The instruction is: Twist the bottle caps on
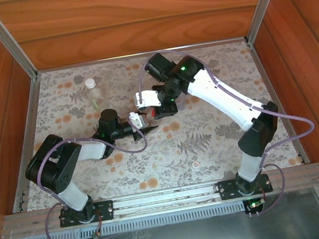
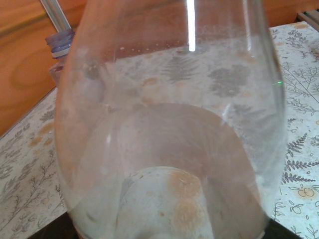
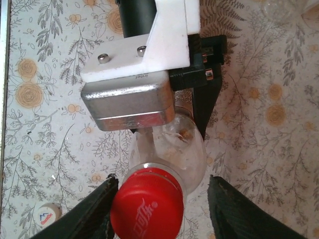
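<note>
A plain clear bottle (image 2: 169, 124) looms close in the left wrist view, and my left gripper (image 1: 139, 126) is shut on its body at mid-table. A red cap (image 3: 147, 204) sits on the bottle's neck. My right gripper (image 3: 162, 186) is open around that cap: the left finger (image 3: 99, 211) touches its side and the right finger (image 3: 244, 209) stands well apart. A white cap (image 3: 47, 215) lies loose on the flowered cloth. A second clear bottle with a white cap (image 1: 90, 89) stands at the back left. The bluish-purple bottle's neck (image 2: 60, 44) shows near the wooden wall.
Wooden walls and metal rails (image 1: 9, 40) close in the floral tabletop (image 1: 213, 141) on three sides. The two arms meet over the middle, with the right arm (image 1: 223, 93) arching across from the right. A small white round thing (image 1: 196, 164) lies near the front.
</note>
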Controlling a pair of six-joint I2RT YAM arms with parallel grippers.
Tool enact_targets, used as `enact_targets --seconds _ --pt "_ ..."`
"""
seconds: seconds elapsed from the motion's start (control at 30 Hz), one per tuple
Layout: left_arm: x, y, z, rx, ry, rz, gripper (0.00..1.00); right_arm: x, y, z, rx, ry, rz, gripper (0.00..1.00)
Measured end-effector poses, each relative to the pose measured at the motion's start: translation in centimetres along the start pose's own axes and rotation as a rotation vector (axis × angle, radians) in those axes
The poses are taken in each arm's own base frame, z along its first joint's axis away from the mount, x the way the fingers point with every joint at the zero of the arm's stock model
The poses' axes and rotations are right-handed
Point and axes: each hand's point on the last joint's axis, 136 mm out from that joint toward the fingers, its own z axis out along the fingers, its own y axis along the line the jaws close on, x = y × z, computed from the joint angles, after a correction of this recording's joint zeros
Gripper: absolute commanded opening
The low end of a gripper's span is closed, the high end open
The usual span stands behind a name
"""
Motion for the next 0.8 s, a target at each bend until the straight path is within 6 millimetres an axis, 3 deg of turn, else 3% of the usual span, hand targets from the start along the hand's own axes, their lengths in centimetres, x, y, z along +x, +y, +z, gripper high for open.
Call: enact_targets --seconds 0.33,0.47,0.6,0.8 --pt "0.0 0.0 0.1 0.002 0.002 -0.019 0.49 0.0 0.2 -0.1 -0.008 0.012 -0.008 0.19" --pt "0.0 0.5 0.1 -0.015 0.012 -0.048 0.47 0.0 0.0 -0.1 0.006 0.018 0.038 0.02" --pt "-0.1 1.3 0.2 -0.077 0.037 -0.068 0.46 0.2 -0.7 -0.1 0.042 0.030 0.189 0.00" --pt "0.3 3.0 0.2 -0.195 0.092 -0.071 0.46 0.7 -2.6 -0.2 0.148 0.034 0.590 0.00"
